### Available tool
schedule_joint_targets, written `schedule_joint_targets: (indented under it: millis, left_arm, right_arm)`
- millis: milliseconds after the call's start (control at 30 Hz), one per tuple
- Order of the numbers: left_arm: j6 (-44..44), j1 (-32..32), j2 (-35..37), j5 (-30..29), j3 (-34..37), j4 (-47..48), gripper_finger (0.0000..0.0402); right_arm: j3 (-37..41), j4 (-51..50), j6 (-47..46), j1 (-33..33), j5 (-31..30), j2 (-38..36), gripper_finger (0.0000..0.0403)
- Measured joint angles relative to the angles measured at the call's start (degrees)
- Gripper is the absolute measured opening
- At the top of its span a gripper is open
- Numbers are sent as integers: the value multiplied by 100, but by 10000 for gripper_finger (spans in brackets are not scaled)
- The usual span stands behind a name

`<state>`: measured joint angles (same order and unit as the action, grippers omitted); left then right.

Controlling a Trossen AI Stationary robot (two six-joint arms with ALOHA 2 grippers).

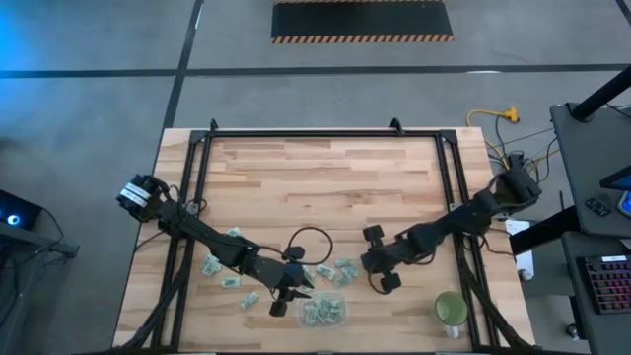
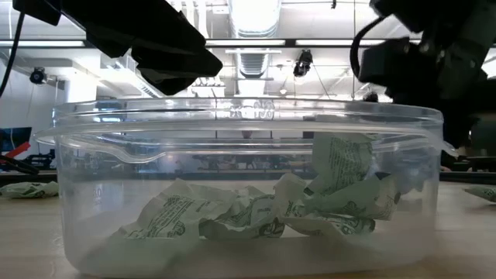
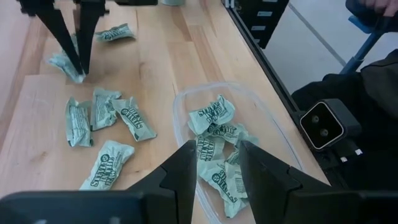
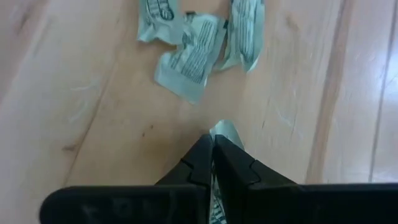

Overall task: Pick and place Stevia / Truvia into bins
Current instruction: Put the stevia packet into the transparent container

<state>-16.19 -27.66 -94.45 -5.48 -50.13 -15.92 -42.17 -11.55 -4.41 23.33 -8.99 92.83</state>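
Observation:
Several pale green Stevia sachets (image 1: 222, 268) lie loose on the wooden table, some near the middle (image 3: 102, 112) and some ahead of my right gripper (image 4: 186, 56). The clear bin (image 1: 345, 318) stands at the near edge with several crumpled sachets (image 2: 256, 213) in it. My left gripper (image 3: 217, 147) hovers open over the bin's far-left rim, with nothing between its fingers. My right gripper (image 4: 212, 138) is right of the loose pile, pointing steeply down, and is shut just above one sachet (image 3: 65, 63). My right gripper holds nothing between its two shut fingertips (image 3: 81, 70). It comes slanting down from the table's right. One end of the sachet (image 4: 224, 130) beneath sticks out past the tips. Whether the sachet is clear of the wood, I cannot tell.
A round green cup (image 1: 451, 309) stands at the near right corner. A black cable loop (image 1: 311, 242) arches over the table between the arms. Black frame rails (image 1: 197, 177) run along the table's sides and far edge. Bare wood fills the far half.

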Motion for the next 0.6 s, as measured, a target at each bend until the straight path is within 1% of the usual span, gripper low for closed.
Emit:
schedule_joint_targets:
  millis: [100, 300, 433, 533, 600]
  left_arm:
    - [0, 0, 0, 0, 0, -2, 105]
    - [0, 0, 0, 0, 0, 9, 105]
    - [0, 0, 0, 0, 0, 18, 105]
    - [0, 0, 0, 0, 0, 29, 105]
    - [0, 0, 0, 0, 0, 28, 105]
  right_arm:
    - [-2, 50, -16, -33, 21, 57, 20]
    - [7, 39, -61, -99, 25, 112, 63]
    - [7, 40, -60, -111, 19, 112, 84]
    - [7, 42, -59, -128, 4, 112, 89]
    - [7, 44, -16, -131, 1, 112, 81]
